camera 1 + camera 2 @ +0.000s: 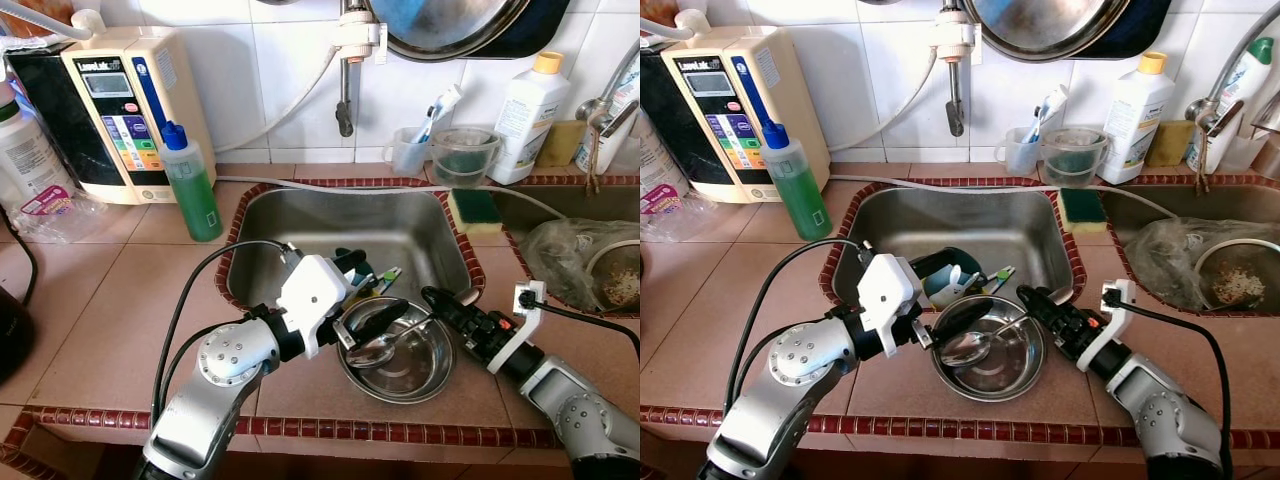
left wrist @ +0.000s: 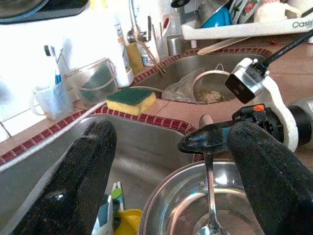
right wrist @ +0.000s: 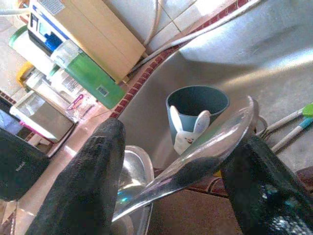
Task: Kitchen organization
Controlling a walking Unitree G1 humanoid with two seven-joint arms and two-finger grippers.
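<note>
The tiled counter (image 1: 120,300) carries a steel bowl (image 1: 398,362), a green bottle (image 1: 190,185) and a sponge (image 1: 474,208).

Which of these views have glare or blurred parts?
Left wrist view: the tiled wall is washed out white, and the left gripper's fingers are soft. Right wrist view: the spoon and fingers are blurred. Both eye views: sharp and evenly lit.
</note>
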